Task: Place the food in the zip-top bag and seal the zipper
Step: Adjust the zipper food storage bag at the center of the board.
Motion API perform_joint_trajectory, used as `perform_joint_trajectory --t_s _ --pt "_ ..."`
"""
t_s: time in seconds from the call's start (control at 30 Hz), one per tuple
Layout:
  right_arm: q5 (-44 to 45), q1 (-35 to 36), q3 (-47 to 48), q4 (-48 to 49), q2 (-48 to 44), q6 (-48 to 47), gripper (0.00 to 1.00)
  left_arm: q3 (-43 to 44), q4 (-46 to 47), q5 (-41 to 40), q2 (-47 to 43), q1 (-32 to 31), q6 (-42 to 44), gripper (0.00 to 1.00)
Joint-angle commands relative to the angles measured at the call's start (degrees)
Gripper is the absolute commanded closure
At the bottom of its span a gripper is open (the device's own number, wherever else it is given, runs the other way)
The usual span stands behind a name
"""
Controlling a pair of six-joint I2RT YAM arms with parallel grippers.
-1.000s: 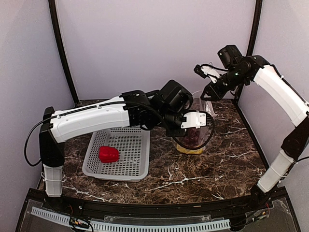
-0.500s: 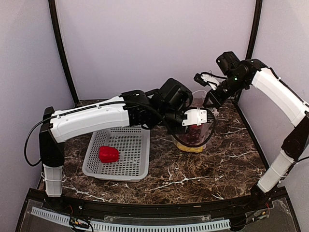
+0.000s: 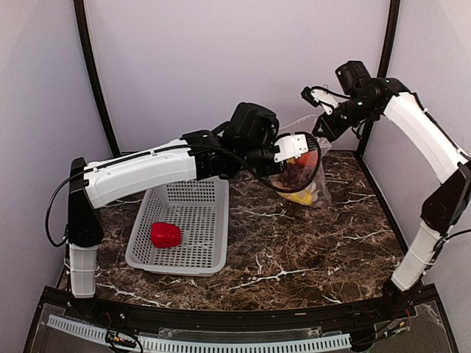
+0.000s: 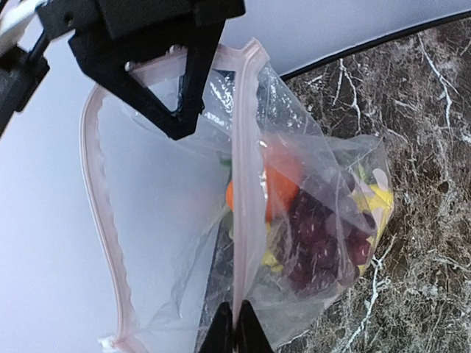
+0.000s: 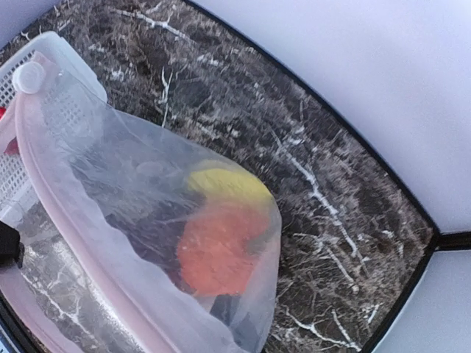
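The clear zip-top bag (image 3: 303,176) is at the back right of the table, its mouth held apart between both grippers. My left gripper (image 3: 300,149) is shut on the pink zipper (image 4: 246,184) strip, its fingertips (image 4: 224,332) pinched on it. My right gripper (image 3: 321,132) is shut on the opposite rim of the bag, and its black fingers (image 4: 180,110) show in the left wrist view. Inside the bag lie an orange fruit (image 4: 280,187), purple grapes (image 4: 324,235) and a yellow piece (image 4: 375,202). A red pepper (image 3: 165,234) lies in the basket.
A white perforated basket (image 3: 199,213) stands at the left of the marble table (image 3: 294,257), under my left arm. Purple walls and black corner posts (image 3: 384,44) close in the back and the sides.
My right gripper came down and shut on the bag's rim. My left gripper then rose, and both grippers moved back with the bag and its food.
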Motion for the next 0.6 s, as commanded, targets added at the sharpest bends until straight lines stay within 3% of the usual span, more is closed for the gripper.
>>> perform_joint_trajectory --t_s 0.0,0.17,0.33,0.57 --pt "-5.43 -0.55 -4.57 0.66 3.87 0.58 1.0 -3.11 0.64 -0.78 2.17 -0.41 -4.65 0.9" --pt "-10.33 -0.32 -5.54 0.34 3.85 1.72 1.0 -3.86 -8.63 1.98 -3.09 -0.89 -15.53 0.63" --pt "-13.43 -0.24 -7.2 0.54 2.42 1.49 1.0 -17.82 -11.8 2.84 -17.49 -1.03 -31.17 0.31" --pt "-16.91 0.01 -9.28 1.28 0.55 1.77 1.0 -30.55 -20.93 -4.07 -31.99 -0.36 -48.61 0.15"
